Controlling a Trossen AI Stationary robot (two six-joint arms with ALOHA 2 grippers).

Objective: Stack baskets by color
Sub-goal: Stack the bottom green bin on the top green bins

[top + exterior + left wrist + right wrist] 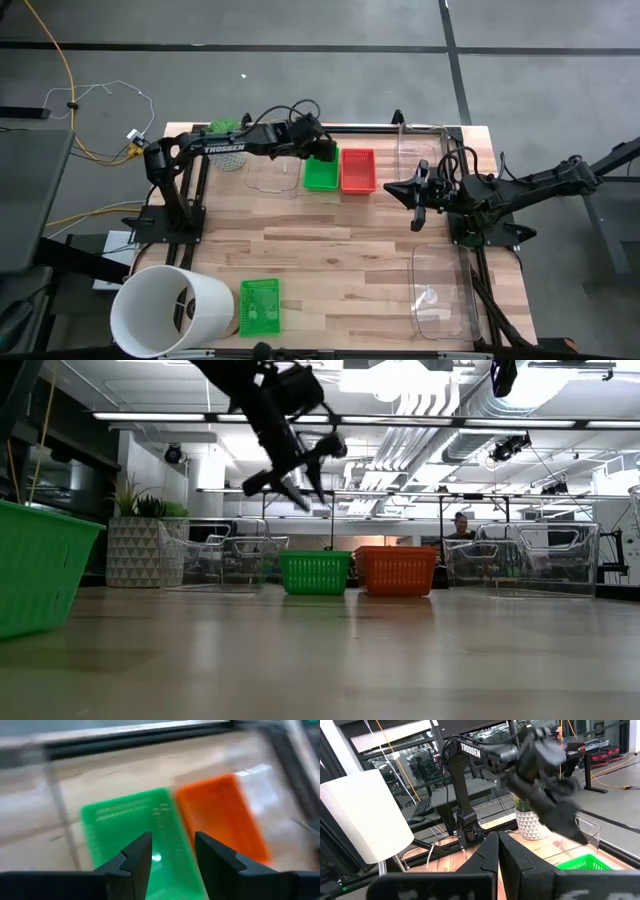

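Nearest the low camera, a green basket fills the left edge; far back a second green basket sits beside the red basket, the left pincer raised above them. From above, those two lie long axes running away from the front edge, the lone one likewise near the desk front. Left wrist: fingers apart, holding nothing. Right pincer together, parked. Risk, I judge: grabbing the far green one could nudge its touching red neighbour.

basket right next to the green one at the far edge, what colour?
Red-orange basket, beside the green basket; shows best in the high view.
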